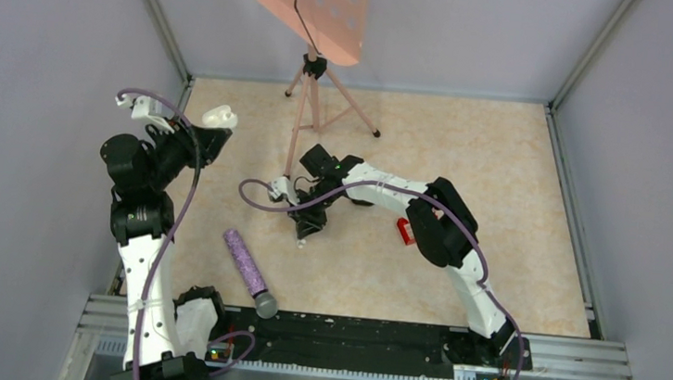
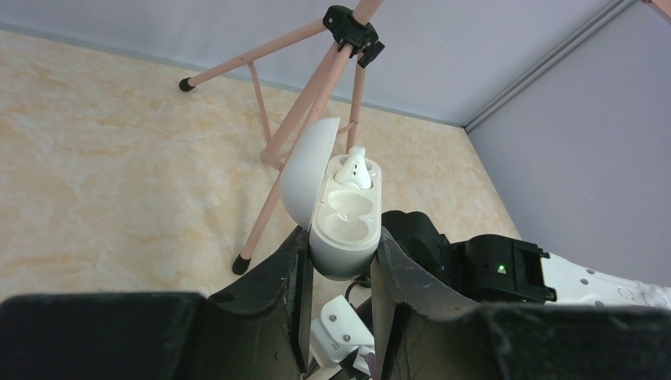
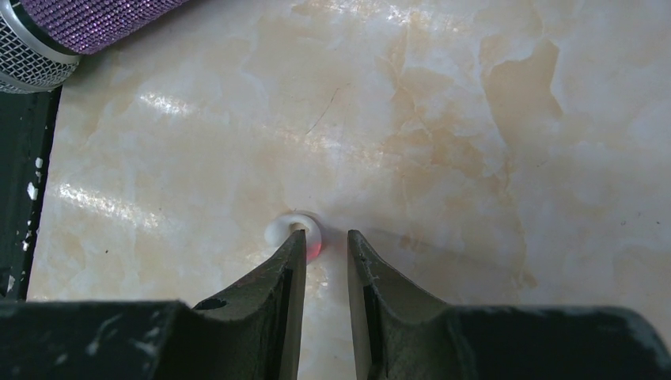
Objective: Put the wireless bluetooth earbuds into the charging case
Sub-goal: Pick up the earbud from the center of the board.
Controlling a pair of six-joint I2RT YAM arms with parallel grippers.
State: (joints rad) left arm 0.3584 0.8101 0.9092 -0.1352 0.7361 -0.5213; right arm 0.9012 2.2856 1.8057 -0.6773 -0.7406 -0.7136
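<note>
White plastic fills my left tool (image 2: 342, 247): its jaws are clamped on the lower body of the charging case (image 2: 340, 214), which I hold up off the table with the lid (image 2: 305, 178) swung open toward nine o'clock. One earbud (image 2: 353, 169) sits in the socket at twelve o'clock, and the socket nearer my fingers is bare. Beyond the case stand the pink legs of a tripod stand (image 2: 273, 131).

My right tool (image 3: 323, 237) points down at the table (image 3: 490, 142). Its jaws are parted by a narrow gap, with bare table showing between them. A second earbud (image 3: 277, 229) lies on the table right at the tip of my nine o'clock finger, outside the gap and not gripped. A purple glittery microphone (image 3: 71, 24) lies at eleven o'clock, well apart.
</note>
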